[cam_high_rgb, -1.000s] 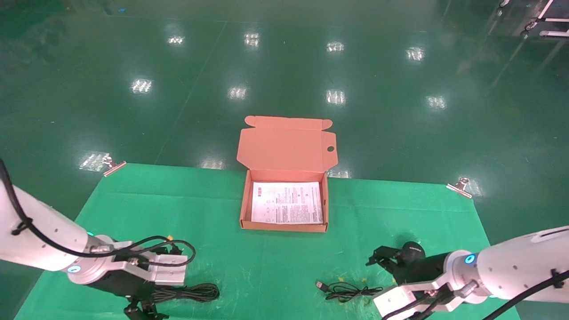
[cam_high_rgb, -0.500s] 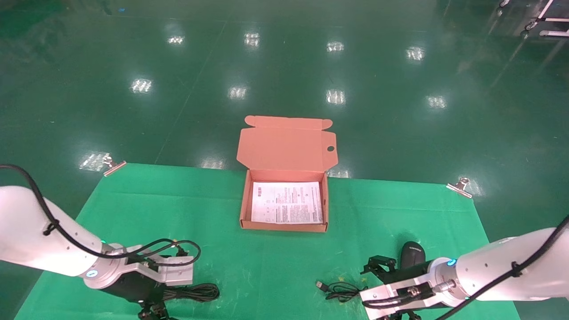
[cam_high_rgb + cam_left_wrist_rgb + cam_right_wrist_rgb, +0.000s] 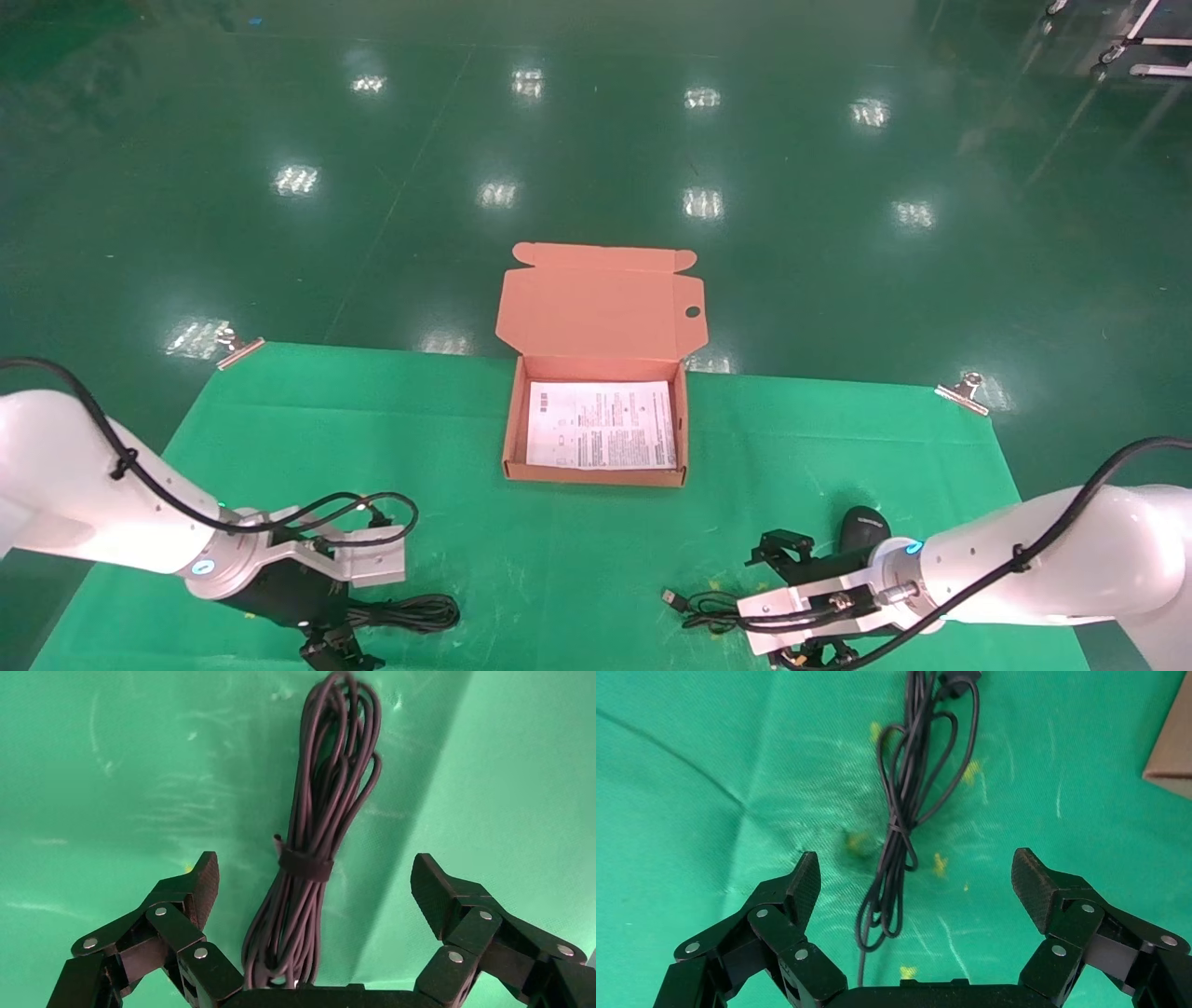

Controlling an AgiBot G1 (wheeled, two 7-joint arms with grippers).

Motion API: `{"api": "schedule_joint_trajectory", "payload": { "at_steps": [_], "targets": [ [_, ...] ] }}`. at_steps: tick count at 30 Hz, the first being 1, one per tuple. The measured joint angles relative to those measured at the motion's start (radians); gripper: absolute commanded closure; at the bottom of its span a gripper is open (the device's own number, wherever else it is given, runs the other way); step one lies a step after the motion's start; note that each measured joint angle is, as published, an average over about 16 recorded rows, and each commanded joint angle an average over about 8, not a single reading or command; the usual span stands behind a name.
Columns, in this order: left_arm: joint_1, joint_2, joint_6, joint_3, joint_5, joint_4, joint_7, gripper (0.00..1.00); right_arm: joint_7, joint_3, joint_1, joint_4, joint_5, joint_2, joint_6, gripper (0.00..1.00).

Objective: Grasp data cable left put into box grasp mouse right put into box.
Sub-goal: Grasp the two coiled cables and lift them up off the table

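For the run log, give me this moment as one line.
left gripper: open, over data cable | right gripper: open, over mouse cord | box: open

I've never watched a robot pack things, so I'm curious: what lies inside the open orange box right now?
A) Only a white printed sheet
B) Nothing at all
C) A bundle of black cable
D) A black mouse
A: the box holds just the printed sheet; the cable bundle and the mouse are both on the green cloth outside it.

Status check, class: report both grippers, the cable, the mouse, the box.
Left gripper open astride data cable. Right gripper open over mouse cord. Box open.
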Motion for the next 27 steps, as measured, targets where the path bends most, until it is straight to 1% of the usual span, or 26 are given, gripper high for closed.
{"api": "schedule_joint_trajectory", "payload": {
  "at_steps": [1,2,3,4,12,27],
  "targets": [
    [-0.001,0.002,-0.002,-0.001,-0.001,0.009,0.005,0.92,-0.002,0.0,0.0,-0.006,-0.001,-0.002,0.005,0.64],
    [-0.002,0.004,-0.004,-0.001,-0.002,0.018,0.01,1.0,-0.004,0.0,0.0,-0.011,-0.003,-0.004,0.009,0.77],
    [-0.002,0.006,-0.005,-0.002,-0.002,0.025,0.014,1.0,-0.006,-0.001,0.0,-0.016,-0.004,-0.006,0.012,0.89],
    [-0.003,0.008,-0.006,-0.002,-0.003,0.031,0.017,1.0,-0.007,-0.001,0.0,-0.02,-0.005,-0.008,0.016,0.99],
    [-0.006,0.012,-0.01,-0.003,-0.005,0.049,0.028,1.0,-0.011,-0.001,0.0,-0.032,-0.008,-0.013,0.025,1.0],
    [-0.005,0.009,-0.007,-0.002,-0.004,0.037,0.023,1.0,-0.01,-0.001,0.001,-0.023,-0.007,-0.009,0.02,1.0]
  ]
}}
